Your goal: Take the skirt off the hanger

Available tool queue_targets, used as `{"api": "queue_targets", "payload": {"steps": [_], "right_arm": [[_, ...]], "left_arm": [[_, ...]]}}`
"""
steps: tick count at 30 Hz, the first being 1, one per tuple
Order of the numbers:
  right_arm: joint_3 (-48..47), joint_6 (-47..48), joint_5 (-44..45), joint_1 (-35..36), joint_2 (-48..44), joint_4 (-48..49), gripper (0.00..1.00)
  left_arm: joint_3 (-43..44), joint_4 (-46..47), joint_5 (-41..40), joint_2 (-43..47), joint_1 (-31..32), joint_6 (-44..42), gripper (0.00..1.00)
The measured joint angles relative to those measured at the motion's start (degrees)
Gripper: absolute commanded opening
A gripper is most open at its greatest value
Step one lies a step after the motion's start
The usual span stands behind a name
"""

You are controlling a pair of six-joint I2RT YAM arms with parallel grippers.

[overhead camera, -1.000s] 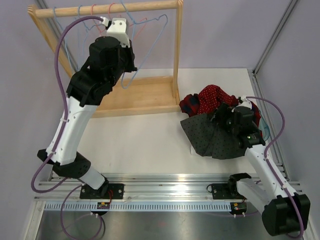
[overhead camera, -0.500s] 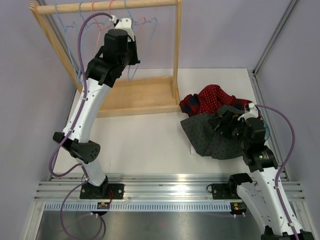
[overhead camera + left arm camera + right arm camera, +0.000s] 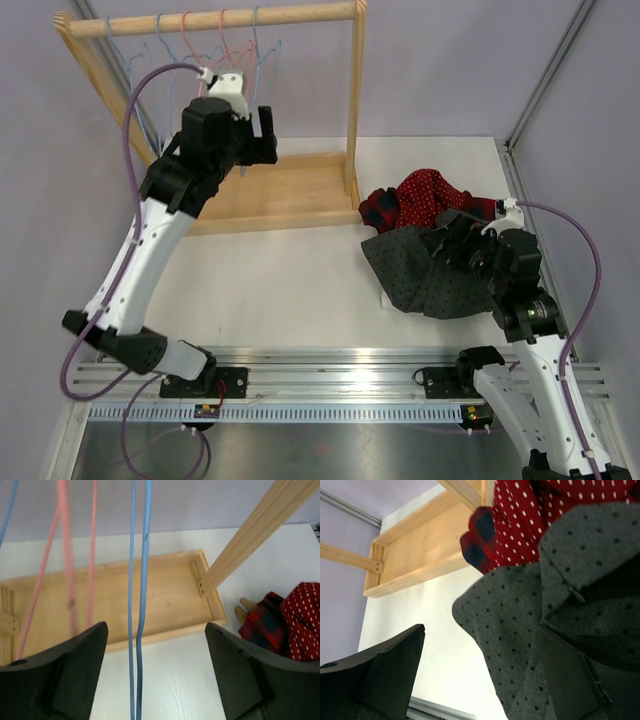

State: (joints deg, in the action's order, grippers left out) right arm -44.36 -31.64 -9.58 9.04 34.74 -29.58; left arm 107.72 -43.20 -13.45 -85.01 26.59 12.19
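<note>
The grey dotted skirt lies crumpled on the table at the right, with no hanger in it that I can see. My right gripper hovers open over its near edge, the skirt spreading under and past the right finger. Several bare hangers hang from the wooden rail. One of them, a blue hanger, dangles between the wide-open fingers of my left gripper, touching neither. In the top view the left gripper is just below the hangers.
A red white-dotted garment and a dark plaid one lie piled behind the skirt. The rack's wooden base tray and right post stand at the back left. Metal rails run along the table's near edge.
My left gripper has opened and let go of the blue hanger, which now hangs on the rail, and the arm has dropped back a little. The right arm has risen slightly.
</note>
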Motion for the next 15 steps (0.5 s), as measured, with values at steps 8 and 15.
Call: {"api": "queue_targets", "payload": {"steps": [8,15], "right_arm": [[-9.5,2.5,3.1,0.0,1.7,-0.6,0.99],[-7.7,1.5,5.9,0.0,-5.7,3.8,1.0]], "left_arm": [[-20.2,0.1,-0.1,27.2,0.0,-0.3,0.99],[-47.2,3.2,0.1,55.4,0.0,0.5,0.99]]}}
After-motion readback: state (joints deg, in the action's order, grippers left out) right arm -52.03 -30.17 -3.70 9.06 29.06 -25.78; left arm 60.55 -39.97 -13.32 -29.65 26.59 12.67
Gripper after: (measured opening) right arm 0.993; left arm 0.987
